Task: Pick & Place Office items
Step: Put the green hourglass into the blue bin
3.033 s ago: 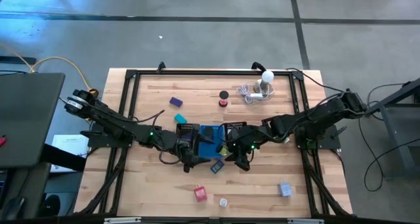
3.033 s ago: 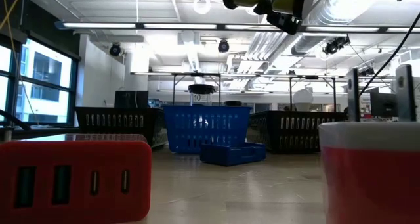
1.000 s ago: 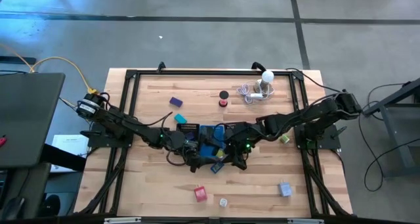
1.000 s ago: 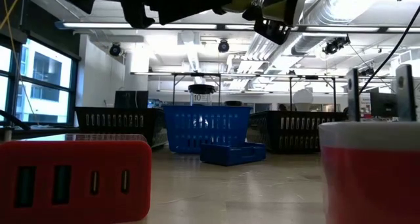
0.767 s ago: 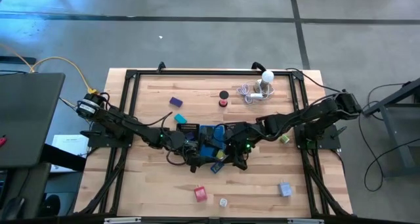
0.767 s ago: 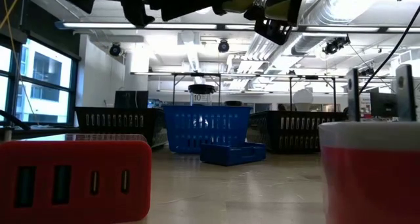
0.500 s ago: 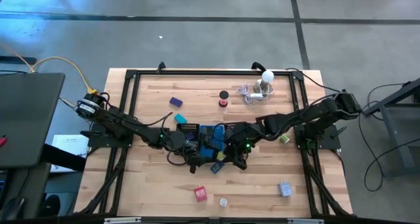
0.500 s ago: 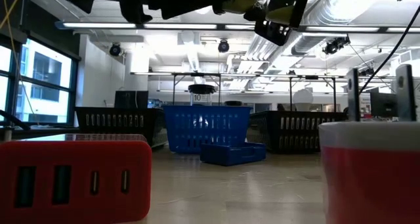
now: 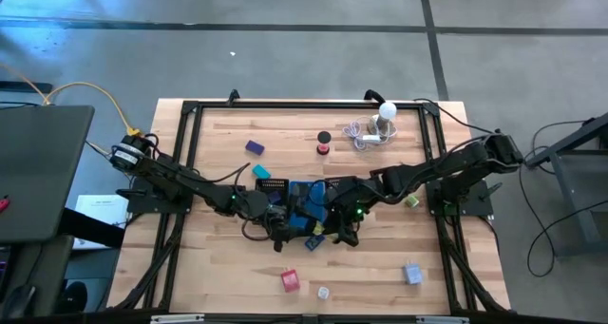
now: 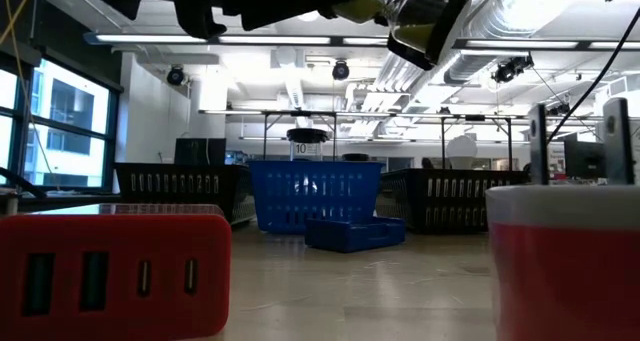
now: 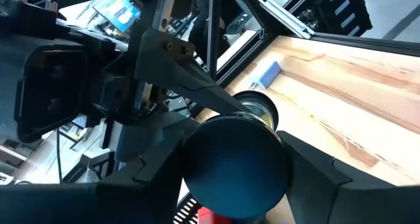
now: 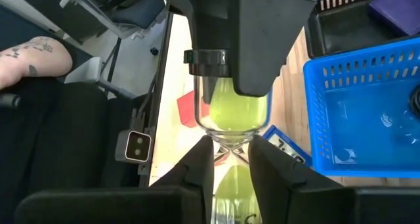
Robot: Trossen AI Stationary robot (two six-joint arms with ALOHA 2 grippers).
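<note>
From above: both arms meet mid-table (image 9: 380,257), left gripper (image 9: 285,231) and right gripper (image 9: 337,231) just beside the blue tray (image 9: 302,196).

Low camera: the red block (image 10: 110,271) fills the foreground, with dark arms overhead.

Left wrist: that gripper is clamped on the dark round end of an hourglass (image 11: 236,158).

Right wrist: green sand is in the glass (lovely shot), and the right gripper sits at its narrow waist. Squeezing or not, I cannot tell.

dark round disc (image 11: 237,166), wooden table (image 11: 367,92)
</note>
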